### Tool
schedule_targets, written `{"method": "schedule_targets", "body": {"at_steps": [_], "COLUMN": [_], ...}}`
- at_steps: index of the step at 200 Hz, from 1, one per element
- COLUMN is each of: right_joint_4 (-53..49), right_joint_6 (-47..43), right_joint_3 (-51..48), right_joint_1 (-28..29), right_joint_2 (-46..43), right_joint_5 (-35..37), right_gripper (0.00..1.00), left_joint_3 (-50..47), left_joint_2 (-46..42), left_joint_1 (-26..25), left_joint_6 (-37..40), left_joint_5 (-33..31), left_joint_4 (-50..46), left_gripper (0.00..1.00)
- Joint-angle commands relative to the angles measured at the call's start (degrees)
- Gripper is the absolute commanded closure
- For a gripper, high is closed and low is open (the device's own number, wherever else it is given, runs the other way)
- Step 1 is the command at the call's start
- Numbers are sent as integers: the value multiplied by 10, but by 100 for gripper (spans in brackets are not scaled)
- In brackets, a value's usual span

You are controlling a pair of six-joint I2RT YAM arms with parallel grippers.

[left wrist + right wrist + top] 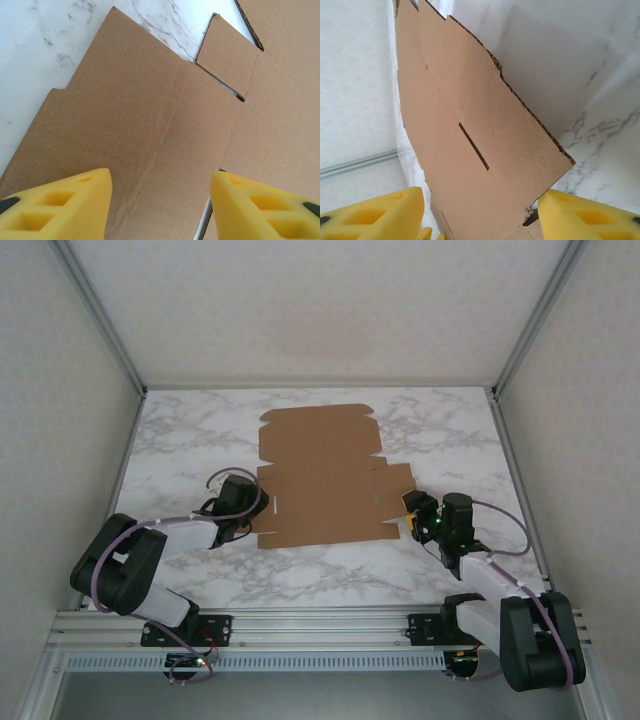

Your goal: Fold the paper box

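Top external view: your box (320,465) lies as an unfolded brown sheet on the marble worktop (190,440), flaps spread and no wall yet standing that you can make out from above. The left tool (243,508) sits at the box's near-left corner and the right tool (410,515) at its near-right edge. That looks like a deliberate pairing, with one arm to pin the sheet and the other to turn a panel.

Left wrist view: the left tool is released, its yellow fingers (60,205) spread wide over the box with nothing gripped. A crease (165,135) runs away from the tool roughly midway between them. I judge you are lined up on that fold line, so pressing down there would hold the base flat while its neighbour bends.

Right wrist view: the right tool is also released, with a side flap (470,125) of the box rising between its spread fingers. The flap carries a narrow slot (473,146) and throws a shadow on the marble beyond the box, so it seems tipped up from the worktop. Nudging from underneath would explain that. Whether a finger touches the flap is hidden at the bottom edge.
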Motion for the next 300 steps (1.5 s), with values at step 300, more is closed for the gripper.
{"method": "schedule_targets", "body": {"at_steps": [300], "right_joint_4": [30], "right_joint_6": [-477], "right_joint_3": [224], "right_joint_1": [4], "right_joint_2": [204], "right_joint_5": [-77], "right_gripper": [46], "left_joint_3": [-13], "left_joint_2": [76], "left_joint_1": [-4], "left_joint_6": [29], "left_joint_5": [49], "left_joint_4": [-86], "left_gripper": [44]}}
